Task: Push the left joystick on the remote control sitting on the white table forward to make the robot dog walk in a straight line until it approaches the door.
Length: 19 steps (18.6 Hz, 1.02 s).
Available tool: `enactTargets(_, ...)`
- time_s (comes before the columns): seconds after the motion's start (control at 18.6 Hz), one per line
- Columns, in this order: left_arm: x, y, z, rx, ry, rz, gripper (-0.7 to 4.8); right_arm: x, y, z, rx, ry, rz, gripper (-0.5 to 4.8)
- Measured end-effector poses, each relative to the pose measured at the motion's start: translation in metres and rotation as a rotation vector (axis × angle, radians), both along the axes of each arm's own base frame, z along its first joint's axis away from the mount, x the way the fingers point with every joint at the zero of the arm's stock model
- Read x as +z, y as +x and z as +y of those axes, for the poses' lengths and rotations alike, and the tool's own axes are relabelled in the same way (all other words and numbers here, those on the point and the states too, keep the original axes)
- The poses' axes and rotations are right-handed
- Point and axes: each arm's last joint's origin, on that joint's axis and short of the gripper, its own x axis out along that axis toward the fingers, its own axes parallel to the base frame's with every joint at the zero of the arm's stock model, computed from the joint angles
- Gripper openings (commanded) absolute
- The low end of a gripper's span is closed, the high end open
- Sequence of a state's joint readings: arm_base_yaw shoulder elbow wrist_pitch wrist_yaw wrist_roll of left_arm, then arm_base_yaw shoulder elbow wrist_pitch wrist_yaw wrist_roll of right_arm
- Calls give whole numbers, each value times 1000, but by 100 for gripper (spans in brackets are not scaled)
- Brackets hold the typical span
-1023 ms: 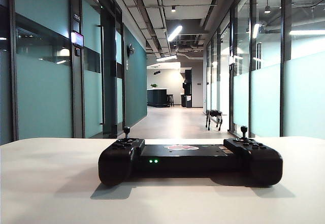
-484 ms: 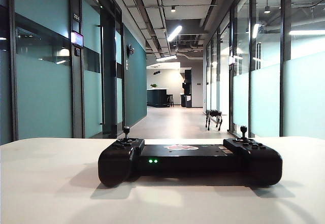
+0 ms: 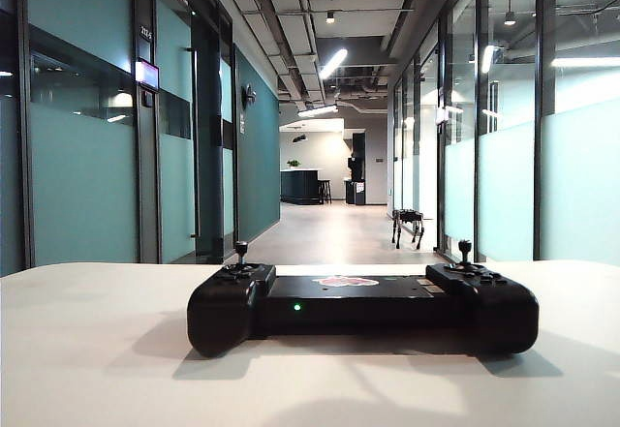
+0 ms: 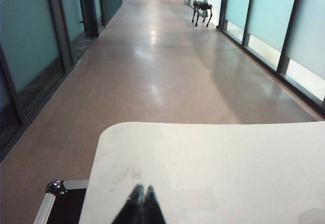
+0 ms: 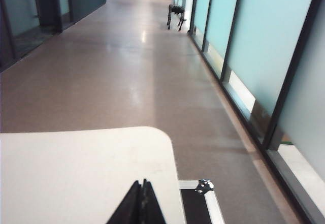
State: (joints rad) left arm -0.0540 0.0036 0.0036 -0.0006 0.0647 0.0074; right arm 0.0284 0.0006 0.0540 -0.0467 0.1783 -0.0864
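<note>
Left joystick (image 3: 240, 249) stands upright on the left end of the remote control (image 3: 362, 307), nothing touching it. Matching right stick (image 3: 465, 249) upright on the opposite end. Controller lies flat near the middle of the white counter (image 3: 97, 350), one green LED (image 3: 297, 306) lit on its near face, pinkish logo (image 3: 346, 281) on the top bar.

Robot dog (image 3: 408, 226) stands on all four legs down the corridor floor (image 3: 329, 238), close to the glass wall (image 3: 504, 195) on the right side, well apart from the counter. It also shows in both wrist views, small and far off (image 4: 202, 12) (image 5: 177, 14).

Left tool (image 4: 141, 203) clenched, fingertips pressed together, hanging over the counter's left corner; a black case with metal edging (image 4: 58, 203) sits on the floor beside that corner. Right tool (image 5: 140, 198) clenched as well, empty, over the counter's right corner beside a similar case (image 5: 200, 203). Neither tool appears in the exterior view.
</note>
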Motion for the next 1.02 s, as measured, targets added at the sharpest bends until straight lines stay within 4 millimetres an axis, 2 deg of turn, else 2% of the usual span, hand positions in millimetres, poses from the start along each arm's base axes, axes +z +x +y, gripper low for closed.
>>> enactTargets(0.16, 0, 0, 0, 0, 0, 0, -5, -10, 3, 0, 19, 31, -23, 15)
enactTargets(0.32, 0, 0, 0, 0, 0, 0, -5, -5, 3, 1, 32, 53, -73, 15)
enactTargets(0.59, 0, 0, 0, 0, 0, 0, -5, -5, 3, 2, 91, 54, -71, 15)
enactTargets(1.02, 0, 0, 0, 0, 0, 0, -5, -10, 3, 3, 91, 55, -22, 15)
